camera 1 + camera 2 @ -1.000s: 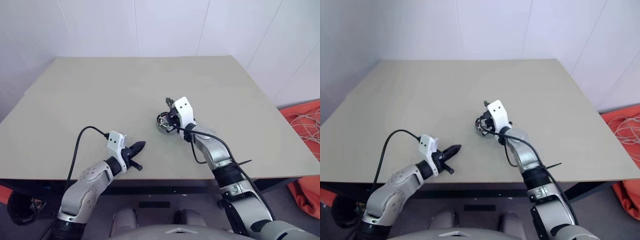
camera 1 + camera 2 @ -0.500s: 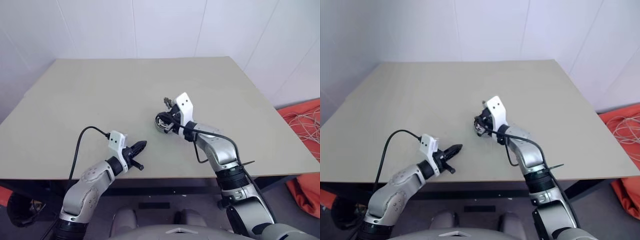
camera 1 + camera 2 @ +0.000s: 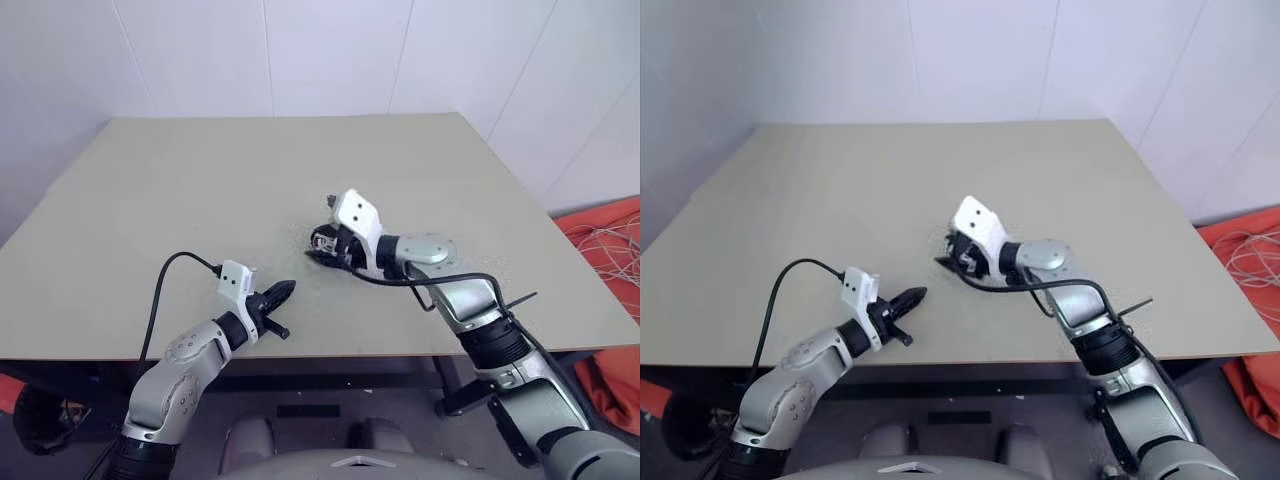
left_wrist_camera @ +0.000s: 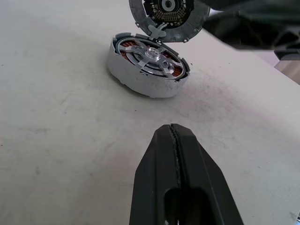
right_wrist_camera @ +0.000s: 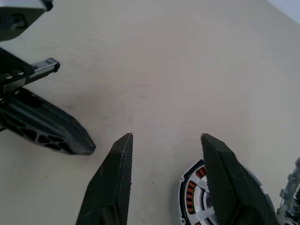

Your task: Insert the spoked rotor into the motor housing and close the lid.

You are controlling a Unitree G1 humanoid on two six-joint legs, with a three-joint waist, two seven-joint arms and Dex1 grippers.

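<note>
Now spoked rotor (image 4: 151,55) seated in motor housing (image 4: 123,65); left gripper (image 4: 174,133) pressed together; right gripper (image 5: 166,140) spread, empty.

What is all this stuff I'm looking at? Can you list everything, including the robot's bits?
Table: one, pale beige, filling the middle of the scene in front of white walls.
Motor housing: one, grey metal cup with copper windings, on the table near its middle.
Spoked rotor: one, silvery spokes, sitting inside the housing.
Lid: one, round, grey rim with a dark face, tilted up at the housing's far edge, not closed.
Orange cloth: a heap with pale cord on it, on the floor to the right of the table.
Left claw: one, black, shut, empty, near the table's front edge.
Right claw: one, black, open, empty, just above the housing.
</note>
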